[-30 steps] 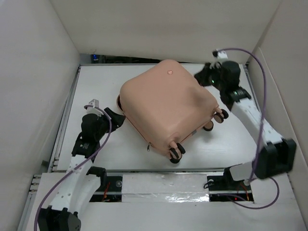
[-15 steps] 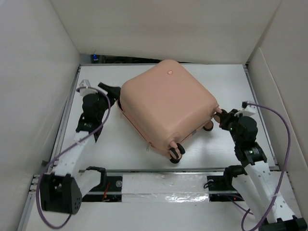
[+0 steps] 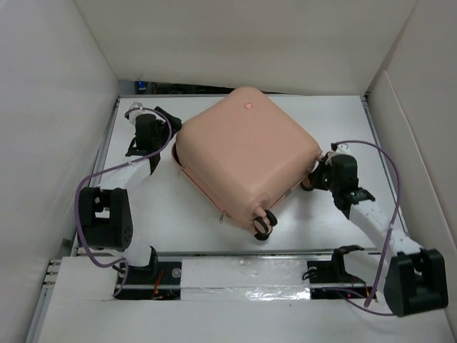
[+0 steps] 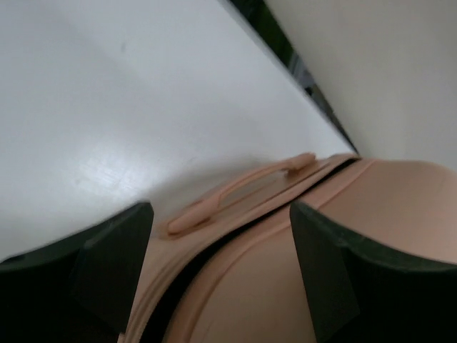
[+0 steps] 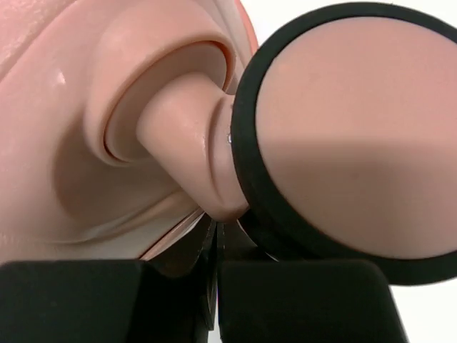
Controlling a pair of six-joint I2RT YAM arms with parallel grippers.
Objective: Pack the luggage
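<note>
The luggage (image 3: pixel 246 161) lay flat on its broad side, skewed across the middle of the tabletop (image 3: pixel 178 214), lid shell uppermost and one hand at each of two opposite corners. By my read, the two hands were there to steady or square up the case rather than to load it.

The left hand (image 4: pixel 221 275) had its jaws wide apart and gripped nothing. Just ahead of it ran the dark seam (image 4: pixel 187 289) between the two shells. A little beyond that sat the moulded carry handle (image 4: pixel 243 193), and both lined up in the gap between its fingers. That looked like an approach to the handle or the lid edge. Whether the zip was closed, I could not tell.

The left arm was stretched well forward from its base, with the elbow folded out to its own left and the wrist turned in toward the case.

The right hand (image 5: pixel 214 300) was closed, fingers pressed together and holding nothing. Directly above and ahead of it stood a corner wheel (image 5: pixel 350 136) on its stubby stem (image 5: pixel 182 146). The closed tips sat just under that stem, good for a nudge or a brace, I judged. Contact could not be made out.

The right arm ran low over the tabletop, forearm angled forward and inward, wrist aimed at that corner.
</note>
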